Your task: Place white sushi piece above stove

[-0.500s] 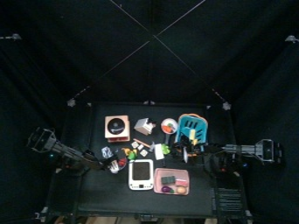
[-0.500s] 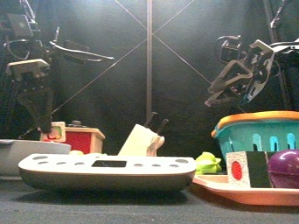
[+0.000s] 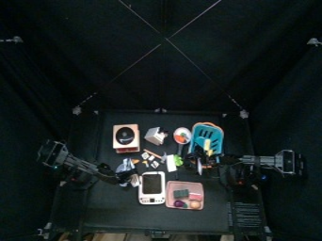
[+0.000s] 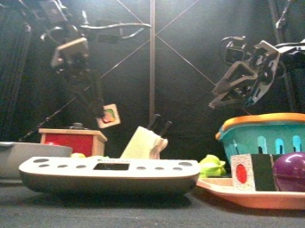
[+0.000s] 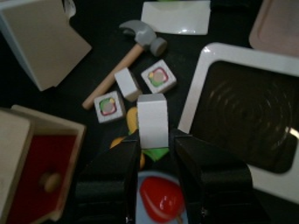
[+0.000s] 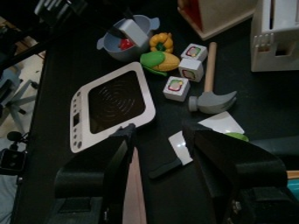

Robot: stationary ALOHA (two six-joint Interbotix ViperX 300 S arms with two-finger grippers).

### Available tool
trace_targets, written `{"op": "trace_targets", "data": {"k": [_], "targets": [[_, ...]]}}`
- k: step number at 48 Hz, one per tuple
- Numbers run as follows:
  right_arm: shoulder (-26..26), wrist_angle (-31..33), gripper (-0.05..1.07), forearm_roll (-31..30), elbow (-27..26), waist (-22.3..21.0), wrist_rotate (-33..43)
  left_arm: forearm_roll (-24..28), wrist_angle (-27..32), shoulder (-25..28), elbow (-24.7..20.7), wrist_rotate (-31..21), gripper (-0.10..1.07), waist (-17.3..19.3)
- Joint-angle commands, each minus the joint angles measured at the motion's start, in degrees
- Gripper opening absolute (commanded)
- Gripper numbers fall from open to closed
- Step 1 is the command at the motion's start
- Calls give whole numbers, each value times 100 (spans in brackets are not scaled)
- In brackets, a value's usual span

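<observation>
My left gripper (image 4: 105, 109) hangs in the air, shut on a white sushi piece (image 4: 110, 113) with a red middle, which also shows between the jaws in the left wrist view (image 5: 158, 194). The stove (image 3: 126, 136) is an orange-brown block with a black burner, standing at the table's back left. In the front view the stove (image 4: 71, 141) lies below and to the left of the held piece. My right gripper (image 6: 176, 162) hovers open over the table's right side (image 4: 244, 76) with nothing between its jaws.
A white scale (image 3: 152, 186) and a pink tray (image 3: 186, 195) sit at the front. A teal basket (image 3: 208, 138), a plate (image 3: 184, 135) and a knife block (image 4: 143, 142) stand at the back. A toy hammer (image 5: 140, 39) and three more sushi pieces (image 5: 107, 105) lie mid-table.
The left gripper has risen and swung to the right with the sushi piece, to just above the stove's right edge in the front view. The right arm has not moved.
</observation>
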Motion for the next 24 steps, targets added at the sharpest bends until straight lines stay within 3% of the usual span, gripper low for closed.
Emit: {"op": "trace_targets", "data": {"k": [1,12,24], "targets": [[-35,-18,83,9,-62,-18,-9,62,-176,352,-439,-70,64,325],[-35,-18,83,0,-44,-18,-9,-53,-492,1099,-1107,-483,64,826],[-35,-18,83,-35,-35,-18,-9,-70,-1063,1564,-1301,-571,64,1143]]}}
